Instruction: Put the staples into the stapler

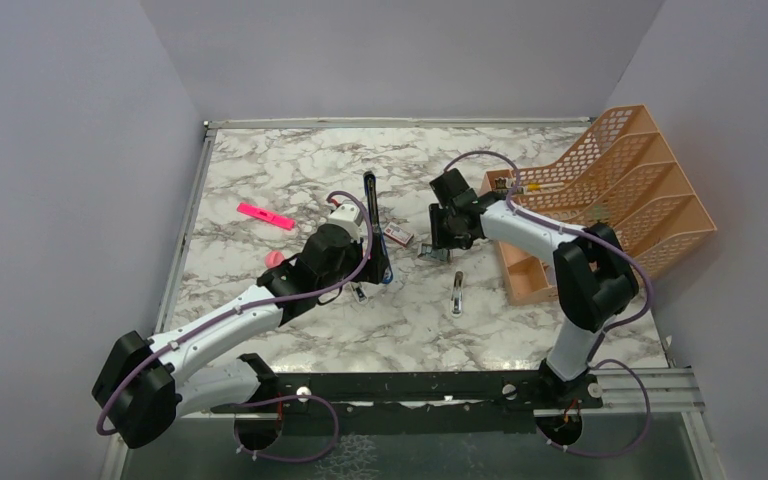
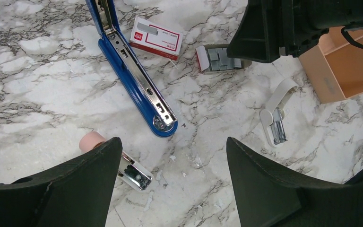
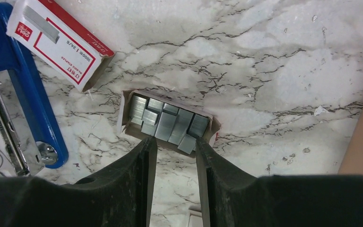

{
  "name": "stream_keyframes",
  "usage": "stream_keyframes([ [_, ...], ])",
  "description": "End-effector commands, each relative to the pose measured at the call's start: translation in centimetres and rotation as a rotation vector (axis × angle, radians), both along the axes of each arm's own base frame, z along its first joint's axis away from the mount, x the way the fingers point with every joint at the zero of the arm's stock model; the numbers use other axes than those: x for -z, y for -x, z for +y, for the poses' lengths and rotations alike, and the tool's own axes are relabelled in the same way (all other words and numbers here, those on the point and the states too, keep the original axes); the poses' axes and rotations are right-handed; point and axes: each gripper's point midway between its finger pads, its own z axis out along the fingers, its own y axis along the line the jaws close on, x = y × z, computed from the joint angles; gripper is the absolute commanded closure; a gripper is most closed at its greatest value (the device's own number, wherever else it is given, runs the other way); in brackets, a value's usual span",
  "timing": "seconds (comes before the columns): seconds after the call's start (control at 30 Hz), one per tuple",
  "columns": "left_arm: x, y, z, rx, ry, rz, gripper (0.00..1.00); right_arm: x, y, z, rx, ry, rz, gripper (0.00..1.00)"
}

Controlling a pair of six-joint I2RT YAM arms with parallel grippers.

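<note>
The blue stapler (image 2: 137, 80) lies swung open on the marble, its silver rail (image 3: 2, 118) facing up. To its right is the red-and-white box (image 2: 156, 38), and beyond that the box's inner tray with several grey blocks of staples (image 3: 170, 123). My right gripper (image 3: 174, 140) reaches down onto the near end of that tray, its narrowed jaws part open and not yet gripping any blocks. My left gripper (image 2: 172, 146) hangs open over bare marble just below the stapler's front end, holding nothing.
A small white-and-chrome stapler piece (image 2: 132, 175) and a pink eraser (image 2: 90, 140) sit by my left finger. Another white piece (image 2: 274, 118) lies to the right. A pink marker (image 1: 265, 215) lies at the left, and an orange file rack (image 1: 610, 190) stands at the right.
</note>
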Motion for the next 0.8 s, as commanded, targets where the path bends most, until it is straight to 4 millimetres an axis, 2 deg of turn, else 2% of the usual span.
stream_keyframes([
  [0.0,-1.6,-1.0,-0.2,-0.016,0.009,-0.044,0.18,0.1,-0.8,0.9,-0.023,-0.022,-0.009,0.6],
  [0.2,-1.4,-0.9,-0.1,-0.015,0.003,-0.041,0.18,0.9,-0.7,1.5,-0.051,-0.021,0.007,0.57],
  [0.5,-1.1,-0.9,0.0,-0.017,-0.005,-0.037,0.18,1.7,-1.0,1.7,-0.06,-0.004,0.014,0.63],
  [0.77,-1.0,-0.9,0.0,-0.017,-0.007,-0.036,0.18,2.2,-0.9,2.1,-0.083,0.009,0.022,0.61],
])
